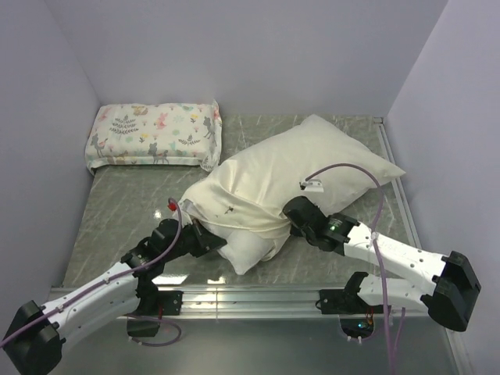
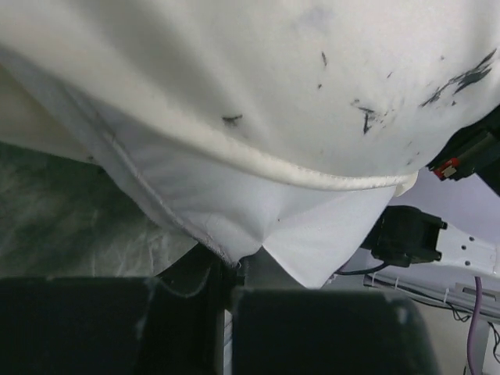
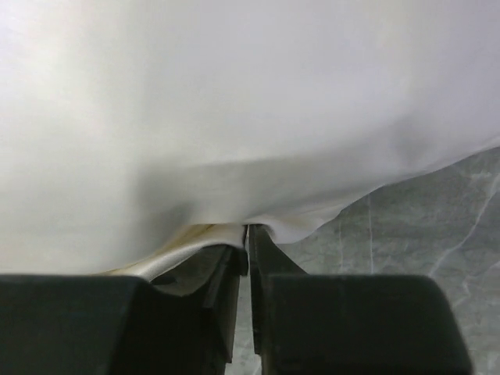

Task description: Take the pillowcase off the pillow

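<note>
Our left gripper [image 2: 234, 273] pinches the pillow [image 2: 297, 230], our right gripper [image 3: 248, 242] the pillowcase [image 3: 234, 117]; we should pull them apart slowly.

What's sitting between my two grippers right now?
In the top view, the bare white end of the pillow pokes out of the pillowcase, filling the stretch between the left gripper and the right gripper.

Top cam: high off the near end, looked down over whole bench [image 1: 117, 211]. Wrist cams looked along left pincer [image 2: 232, 269] and right pincer [image 3: 248, 246], jammed up against pillowcase [image 1: 297, 168]; left also caught pillow [image 2: 312, 242] corner. All three shared that near edge.
</note>
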You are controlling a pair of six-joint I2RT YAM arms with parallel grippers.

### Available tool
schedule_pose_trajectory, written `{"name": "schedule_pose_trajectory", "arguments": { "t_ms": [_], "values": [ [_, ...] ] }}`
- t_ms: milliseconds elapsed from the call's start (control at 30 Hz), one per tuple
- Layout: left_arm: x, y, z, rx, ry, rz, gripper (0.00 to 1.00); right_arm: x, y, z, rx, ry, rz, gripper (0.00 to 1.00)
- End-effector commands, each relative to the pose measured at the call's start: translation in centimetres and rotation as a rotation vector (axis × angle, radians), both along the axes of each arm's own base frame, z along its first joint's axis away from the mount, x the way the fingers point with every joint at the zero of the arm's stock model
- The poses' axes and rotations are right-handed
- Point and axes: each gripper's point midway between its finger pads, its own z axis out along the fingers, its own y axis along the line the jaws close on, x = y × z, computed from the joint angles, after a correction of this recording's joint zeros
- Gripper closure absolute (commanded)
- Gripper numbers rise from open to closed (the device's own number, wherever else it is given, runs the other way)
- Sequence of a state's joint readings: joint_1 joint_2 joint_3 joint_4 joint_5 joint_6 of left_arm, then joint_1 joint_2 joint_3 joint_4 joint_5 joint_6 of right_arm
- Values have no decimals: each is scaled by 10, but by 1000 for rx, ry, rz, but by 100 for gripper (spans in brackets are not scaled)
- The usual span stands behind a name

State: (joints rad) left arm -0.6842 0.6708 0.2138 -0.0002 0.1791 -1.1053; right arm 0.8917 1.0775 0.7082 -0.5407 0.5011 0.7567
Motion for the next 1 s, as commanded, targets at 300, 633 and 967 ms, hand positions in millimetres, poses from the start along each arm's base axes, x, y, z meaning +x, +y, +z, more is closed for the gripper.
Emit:
{"name": "schedule_pose_trajectory", "arguments": {
  "t_ms": [300, 633, 967],
  "values": [
    [-12, -20, 6, -46, -37, -19, 99, -15, 107, 164, 99, -239, 532, 32],
    [-12, -22, 16, -52, -52, -10, 99, 46, 227, 122, -141, -98, 794, 20],
    [-15, -28, 45, -78, -94, -29, 99, 116, 198, 82, -360, -27, 523, 83]
  ]
}}
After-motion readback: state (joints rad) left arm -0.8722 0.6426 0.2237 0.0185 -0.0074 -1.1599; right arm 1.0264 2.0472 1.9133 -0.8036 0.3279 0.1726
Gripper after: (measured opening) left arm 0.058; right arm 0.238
